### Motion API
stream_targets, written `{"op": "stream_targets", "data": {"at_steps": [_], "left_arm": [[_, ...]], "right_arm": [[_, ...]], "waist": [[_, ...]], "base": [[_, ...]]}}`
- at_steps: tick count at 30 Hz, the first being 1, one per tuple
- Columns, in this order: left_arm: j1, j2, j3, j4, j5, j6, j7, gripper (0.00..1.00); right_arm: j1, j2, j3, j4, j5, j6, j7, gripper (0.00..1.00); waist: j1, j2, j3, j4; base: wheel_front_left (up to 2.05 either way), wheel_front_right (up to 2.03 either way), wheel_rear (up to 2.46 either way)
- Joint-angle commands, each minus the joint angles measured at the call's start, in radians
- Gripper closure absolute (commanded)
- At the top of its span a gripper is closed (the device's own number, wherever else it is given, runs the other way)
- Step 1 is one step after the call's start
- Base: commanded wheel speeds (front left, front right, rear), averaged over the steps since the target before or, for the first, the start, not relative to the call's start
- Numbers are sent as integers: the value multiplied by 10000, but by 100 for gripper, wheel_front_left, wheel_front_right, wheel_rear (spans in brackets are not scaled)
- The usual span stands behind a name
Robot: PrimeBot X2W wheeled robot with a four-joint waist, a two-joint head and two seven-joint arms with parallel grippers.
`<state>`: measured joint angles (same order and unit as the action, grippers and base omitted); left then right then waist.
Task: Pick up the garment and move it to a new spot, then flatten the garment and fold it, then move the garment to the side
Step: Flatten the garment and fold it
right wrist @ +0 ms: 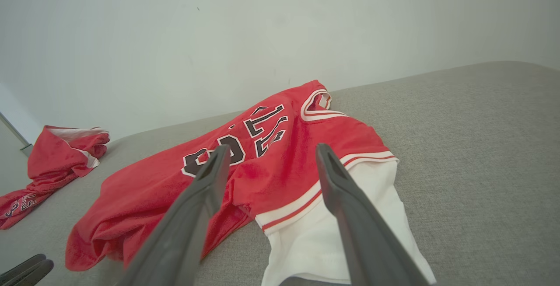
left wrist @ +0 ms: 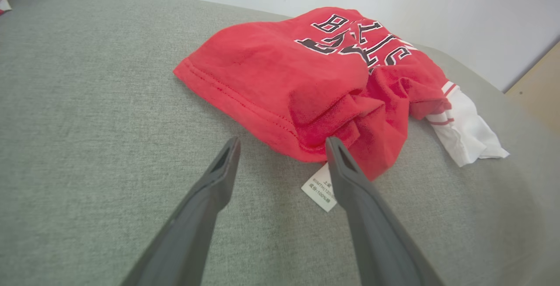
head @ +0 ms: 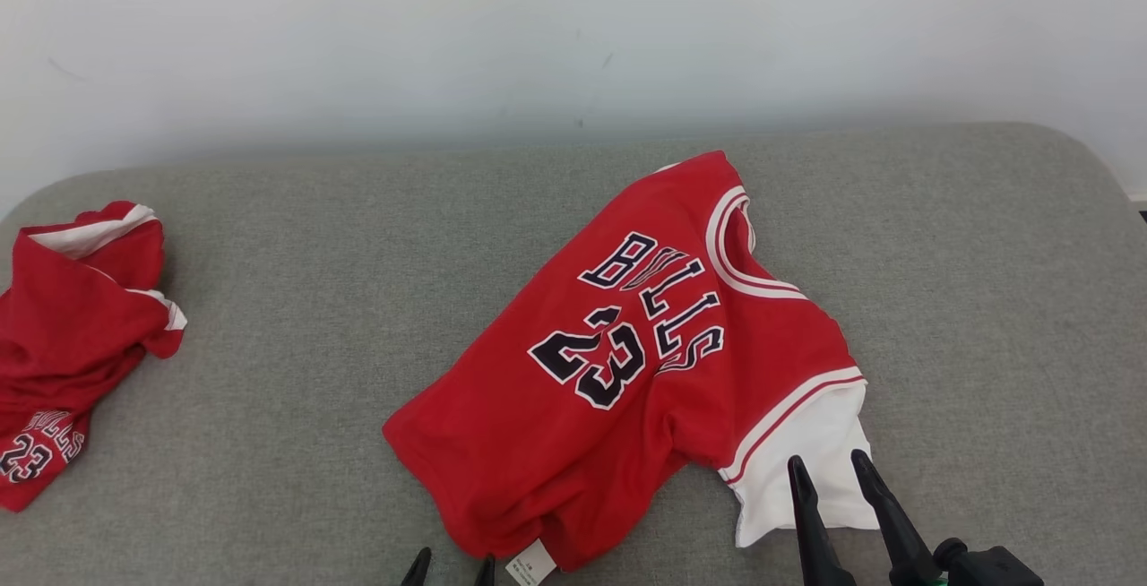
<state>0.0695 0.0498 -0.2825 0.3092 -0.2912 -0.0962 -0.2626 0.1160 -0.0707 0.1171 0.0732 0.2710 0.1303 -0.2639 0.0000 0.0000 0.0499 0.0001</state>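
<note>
My left pincer (head: 452, 565) and right pincer (head: 829, 462) both stand spread, holding nothing. The garment (head: 573, 407) lies on the tabletop (head: 269, 299) just ahead of them. Its long axis slants from the hem (head: 466, 496) at my left tips away to the collar (head: 717, 250), and my right tips hang over its white sleeve (head: 806, 429).

Bright, even, diffuse light; soft faint shadows, no glare; sharp focus, wrist views bowed at edges

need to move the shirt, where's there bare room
Bare cushion between the spread shirt and the crumpled shirt at left, and right of the spread shirt. Crowded nearest: left gripper by the hem, right gripper over the white sleeve.
</note>
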Motion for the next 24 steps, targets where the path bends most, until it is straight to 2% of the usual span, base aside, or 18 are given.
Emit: {"op": "stream_targets", "data": {"at_steps": [1,9,16,17,18,19,20,24], "left_arm": [[-132,8,-46,58,-52,0,-34,0],[-557,8,-690,636,-755,-235,-34,0],[-1018,14,-773,783,-1114,-290,-35,2],[-1090,19,-697,752,-1139,-298,-34,31],[-1154,17,-622,746,-1163,-303,-34,73],[-1204,11,-520,717,-1188,-308,-34,96],[-1241,14,-392,666,-1204,-309,-34,100],[-1386,13,235,330,-832,-322,-34,100]], "right_arm": [[-101,38,7,-5,-60,12,-6,0],[-238,104,-6,65,-82,12,-6,0],[-281,148,26,132,-155,12,-6,0],[-288,155,20,140,-166,12,-6,0],[-297,154,12,150,-180,10,-4,0],[-298,158,-5,155,-191,12,-4,0],[-303,162,-16,162,-196,12,-6,0],[-297,175,-33,191,-185,12,-6,0]], "waist": [[0,0,77,-101],[0,0,291,-371],[0,0,340,-427],[0,0,346,-415],[0,0,345,-398],[0,0,348,-371],[0,0,351,-342],[0,0,373,-196]], "base": [[0,0,0],[0,0,0],[0,0,0],[0,0,0],[0,0,0],[0,0,0],[0,0,0],[0,0,0]]}}
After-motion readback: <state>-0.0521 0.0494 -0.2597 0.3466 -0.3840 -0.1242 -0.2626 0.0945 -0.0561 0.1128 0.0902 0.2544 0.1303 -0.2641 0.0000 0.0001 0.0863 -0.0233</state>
